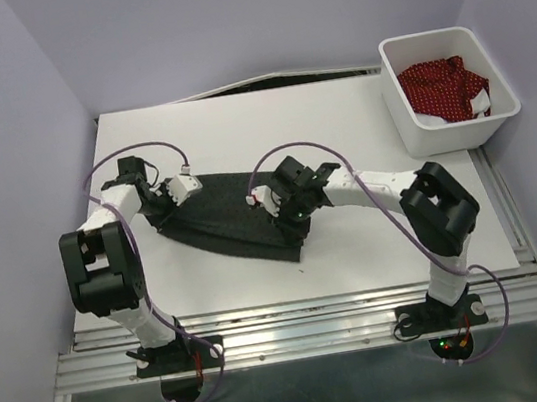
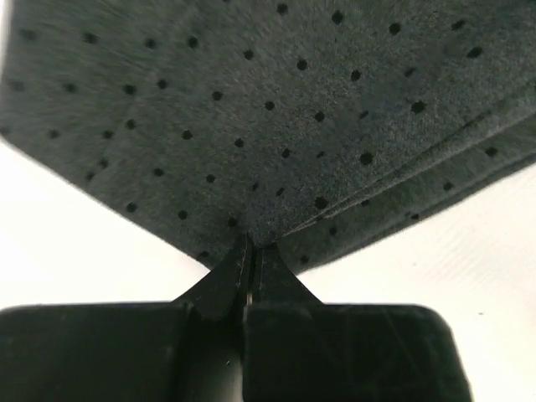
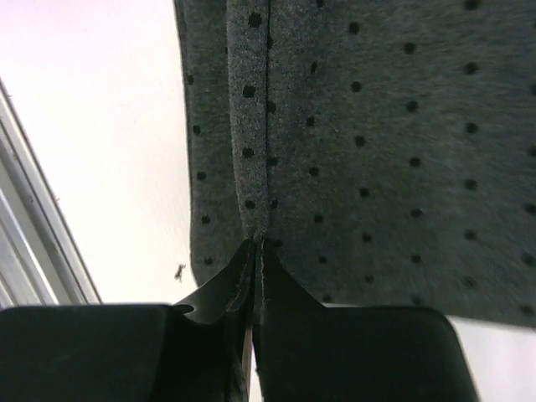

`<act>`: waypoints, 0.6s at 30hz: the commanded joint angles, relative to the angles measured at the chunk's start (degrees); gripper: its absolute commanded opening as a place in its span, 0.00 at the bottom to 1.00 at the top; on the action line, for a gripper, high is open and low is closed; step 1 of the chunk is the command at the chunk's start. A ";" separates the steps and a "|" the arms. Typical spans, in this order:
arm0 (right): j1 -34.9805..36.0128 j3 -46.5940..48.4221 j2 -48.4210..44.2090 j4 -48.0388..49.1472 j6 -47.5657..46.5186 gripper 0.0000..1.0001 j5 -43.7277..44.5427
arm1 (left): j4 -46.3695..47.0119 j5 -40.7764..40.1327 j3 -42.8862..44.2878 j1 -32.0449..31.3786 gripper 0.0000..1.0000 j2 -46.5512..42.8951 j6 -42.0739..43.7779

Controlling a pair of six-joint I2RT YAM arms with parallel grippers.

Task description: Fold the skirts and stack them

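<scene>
Charcoal skirt (image 1: 230, 217) long axis diag., far-left→near-right.

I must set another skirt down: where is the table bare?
Bare: the table's far strip between the dark skirt and the bin, and the near strip right of it. Crowded: the middle, where left end effector and right end effector pinch the skirt.

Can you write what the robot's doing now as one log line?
dark skirt: on table | left gripper: shut on its edge | right gripper: shut on its edge | red skirt: in bin
</scene>
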 commanded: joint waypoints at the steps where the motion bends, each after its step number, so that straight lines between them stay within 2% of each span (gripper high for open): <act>1: 0.75 0.05 5.50 4.09 2.79 0.01 0.59 | 2.31 -4.29 -0.23 1.00 0.00 5.31 -0.53; 4: 0.75 -0.83 7.44 5.15 1.04 0.01 6.55 | 1.16 -3.59 -1.45 1.18 0.07 4.97 1.39; 7: 0.75 -1.97 6.39 5.76 1.03 0.01 7.98 | 3.34 -1.92 -3.82 1.79 0.08 0.84 1.76; 8: 0.75 -1.97 6.21 5.76 1.30 0.01 7.81 | 3.53 -1.91 -4.19 1.79 0.11 -0.04 1.50; 10: 0.75 -1.80 5.77 5.50 1.48 0.01 7.98 | 3.01 -1.04 -3.66 1.79 0.29 -1.18 1.32; 11: 0.75 -1.80 5.25 5.59 1.39 0.01 9.63 | 2.75 -0.69 -3.31 1.88 0.43 -1.88 0.19; 12: 0.75 -1.89 5.24 5.94 0.86 0.01 11.39 | 2.57 -0.16 -2.96 2.06 0.51 -2.24 -0.35; 13: 0.05 -1.71 5.42 6.37 0.25 0.01 13.32 | 2.05 2.02 -1.74 2.23 0.65 -2.76 -0.44; 16: -4.67 -0.83 6.47 6.38 -4.14 0.01 15.71 | -1.11 8.88 1.77 3.11 0.75 -5.57 -1.14; 17: -6.09 -0.48 6.47 6.38 -5.11 0.01 16.06 | -3.21 10.64 2.74 3.20 0.90 -6.36 -1.06; 18: -8.46 0.91 6.39 6.29 -7.03 0.01 16.24 | -3.75 13.26 4.23 3.20 0.90 -7.94 -1.66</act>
